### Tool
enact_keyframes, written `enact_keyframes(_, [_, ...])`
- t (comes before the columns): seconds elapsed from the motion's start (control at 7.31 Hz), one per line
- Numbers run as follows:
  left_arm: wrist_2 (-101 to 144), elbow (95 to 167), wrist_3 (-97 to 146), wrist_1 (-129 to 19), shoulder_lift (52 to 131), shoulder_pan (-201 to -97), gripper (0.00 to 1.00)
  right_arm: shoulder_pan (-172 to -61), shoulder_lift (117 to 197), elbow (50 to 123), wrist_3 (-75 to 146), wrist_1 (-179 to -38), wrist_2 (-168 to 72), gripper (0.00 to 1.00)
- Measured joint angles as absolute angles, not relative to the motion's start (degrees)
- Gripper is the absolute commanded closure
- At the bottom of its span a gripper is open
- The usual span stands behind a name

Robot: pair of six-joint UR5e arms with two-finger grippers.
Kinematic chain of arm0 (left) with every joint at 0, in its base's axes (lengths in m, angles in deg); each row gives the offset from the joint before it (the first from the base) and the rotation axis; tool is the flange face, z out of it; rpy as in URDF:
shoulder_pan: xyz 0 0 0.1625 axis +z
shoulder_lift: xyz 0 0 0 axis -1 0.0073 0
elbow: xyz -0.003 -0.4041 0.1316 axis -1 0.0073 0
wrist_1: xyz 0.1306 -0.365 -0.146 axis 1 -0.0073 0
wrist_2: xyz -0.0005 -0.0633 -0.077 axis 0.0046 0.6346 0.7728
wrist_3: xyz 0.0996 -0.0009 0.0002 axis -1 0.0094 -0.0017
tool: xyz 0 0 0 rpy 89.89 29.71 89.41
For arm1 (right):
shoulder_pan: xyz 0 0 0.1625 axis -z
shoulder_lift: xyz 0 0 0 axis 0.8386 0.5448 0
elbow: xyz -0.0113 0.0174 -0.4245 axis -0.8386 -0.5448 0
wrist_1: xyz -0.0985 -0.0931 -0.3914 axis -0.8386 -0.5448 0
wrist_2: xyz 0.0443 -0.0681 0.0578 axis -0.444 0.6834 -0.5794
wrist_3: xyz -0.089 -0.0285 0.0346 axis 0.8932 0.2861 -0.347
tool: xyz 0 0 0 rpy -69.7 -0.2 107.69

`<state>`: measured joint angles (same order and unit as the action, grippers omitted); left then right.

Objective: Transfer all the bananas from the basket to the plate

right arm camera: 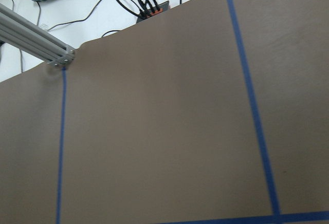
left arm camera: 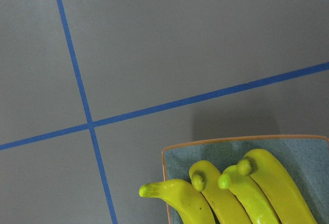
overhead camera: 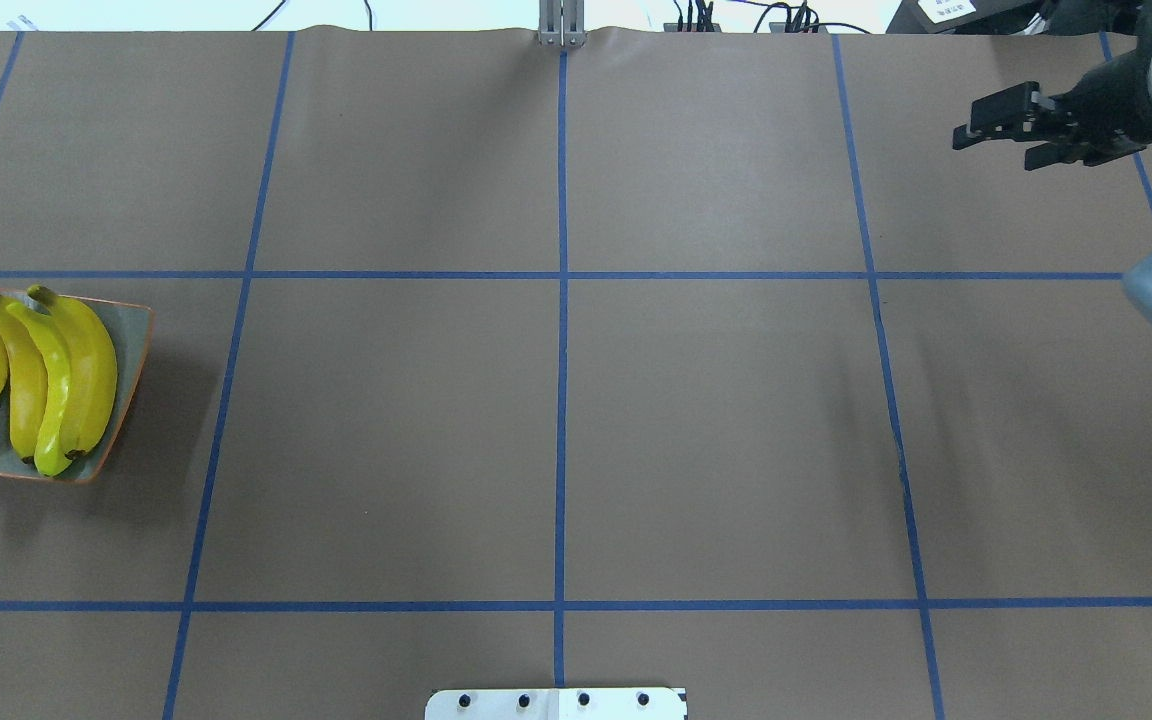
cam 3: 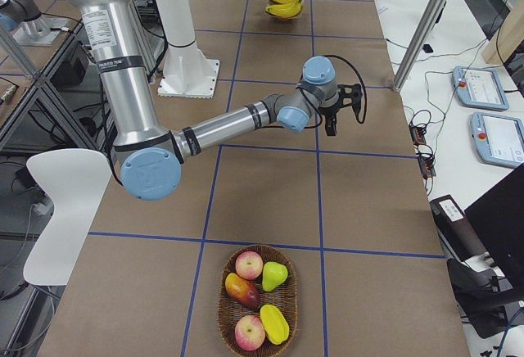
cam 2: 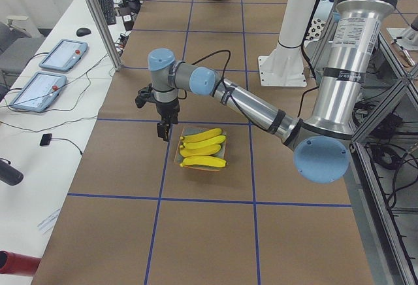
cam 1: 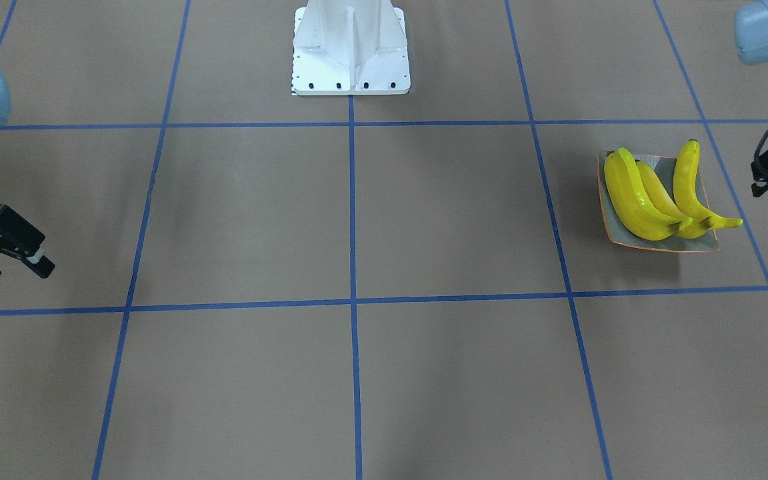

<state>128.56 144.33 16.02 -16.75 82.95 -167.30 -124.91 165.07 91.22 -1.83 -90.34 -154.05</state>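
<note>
Four bananas (overhead camera: 86,370) lie on the plate (overhead camera: 131,330), mid-left overhead, so the transfer looks done and only parking the arms remains. The right gripper (cam 1: 17,272) is wide and empty. So is the left gripper (cam 1: 767,175).

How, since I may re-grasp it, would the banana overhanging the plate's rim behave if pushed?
Probably stiff: the banana keeps its curve though its tip overhangs the plate unsupported. Likely slippery for jaws, given its glossy skin. Curved and lying against its neighbour, it may pivot or slide off rather than roll.
</note>
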Motion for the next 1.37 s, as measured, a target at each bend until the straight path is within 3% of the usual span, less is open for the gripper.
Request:
enact_keyframes(0.41, [134.7,137.9,4.5,-20.4,82.3,-174.5,0.01,-134.7,172.8,91.3,16.7,-96.4,-161.4,0.00])
enact_keyframes(0.96, [134.8,138.4,2.2,-20.5,79.1,-176.9,0.01,-140.6,175.1,91.6,41.8,-112.1,-161.4,0.00])
enact_keyframes(1.37, [134.8,139.7,2.2,-20.8,75.4,-177.6,0.01,-140.8,177.0,91.9,48.3,-115.7,-159.4,0.00])
